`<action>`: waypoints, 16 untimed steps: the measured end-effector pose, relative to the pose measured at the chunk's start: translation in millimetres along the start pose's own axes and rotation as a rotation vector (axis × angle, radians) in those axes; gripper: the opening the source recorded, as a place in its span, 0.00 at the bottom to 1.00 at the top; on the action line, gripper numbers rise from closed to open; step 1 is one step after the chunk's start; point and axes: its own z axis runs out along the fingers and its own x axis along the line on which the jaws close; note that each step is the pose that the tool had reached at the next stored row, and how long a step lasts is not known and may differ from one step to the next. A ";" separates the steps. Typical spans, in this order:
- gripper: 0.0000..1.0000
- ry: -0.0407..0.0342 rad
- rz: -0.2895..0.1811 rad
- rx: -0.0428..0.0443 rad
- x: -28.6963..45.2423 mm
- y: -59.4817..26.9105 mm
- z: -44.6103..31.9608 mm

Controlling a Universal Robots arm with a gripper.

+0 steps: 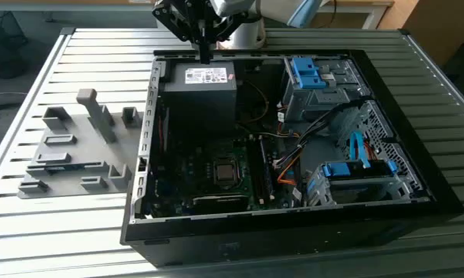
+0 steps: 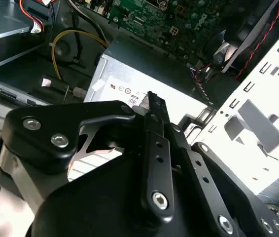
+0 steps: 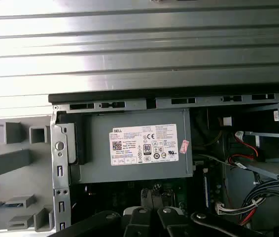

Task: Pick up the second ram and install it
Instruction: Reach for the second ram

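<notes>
The tool (image 2: 154, 106) is black, with flat jointed bars and shiny round screws (image 2: 159, 200), on a grey arm (image 1: 243, 8).

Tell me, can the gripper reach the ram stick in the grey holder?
Probably yes. The ram stick lies in the grey holder beside the computer case, uncovered from above. The gripper hangs over the power supply, above the case, with nothing between.
</notes>
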 end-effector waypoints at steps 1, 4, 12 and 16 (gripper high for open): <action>0.11 0.0000 0.000 0.0000 0.0 0.0 0.0; 0.11 0.0000 0.000 -0.0001 0.0 0.0 0.0; 0.11 0.0000 0.000 0.0000 1.8 -0.2 0.0; 0.11 0.0000 0.000 0.0000 6.4 -0.5 -0.2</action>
